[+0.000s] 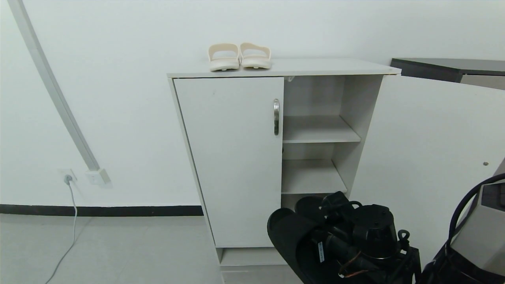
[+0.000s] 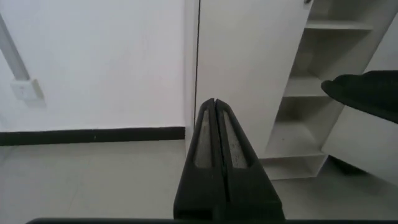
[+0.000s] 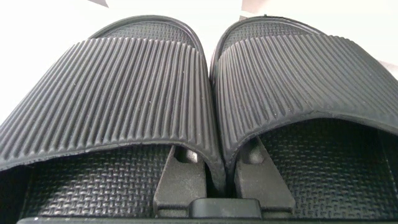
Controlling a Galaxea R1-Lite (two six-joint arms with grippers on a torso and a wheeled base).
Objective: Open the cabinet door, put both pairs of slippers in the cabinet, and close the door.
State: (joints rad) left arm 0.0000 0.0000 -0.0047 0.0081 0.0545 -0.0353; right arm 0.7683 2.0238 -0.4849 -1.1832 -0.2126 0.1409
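The white cabinet (image 1: 229, 157) stands against the wall with its left door closed and its right door (image 1: 426, 157) swung wide open, baring two shelves (image 1: 319, 130). A cream pair of slippers (image 1: 239, 57) sits on the cabinet top. My right gripper (image 3: 214, 168) is shut on the black pair of slippers (image 1: 292, 232), one finger inside each, pinching their inner walls together. The pair hangs low in front of the open right half, toes toward the cabinet. My left gripper (image 2: 215, 102) is shut on nothing, low and facing the cabinet's left edge; the black slippers (image 2: 367, 93) show beyond it.
A metal handle (image 1: 276, 117) is on the closed left door. A wall socket with a grey cable (image 1: 68, 178) and a slanted conduit (image 1: 51, 86) lie to the left. A dark desk (image 1: 449, 67) stands behind the open door. Bare floor (image 1: 118, 248) spreads left of the cabinet.
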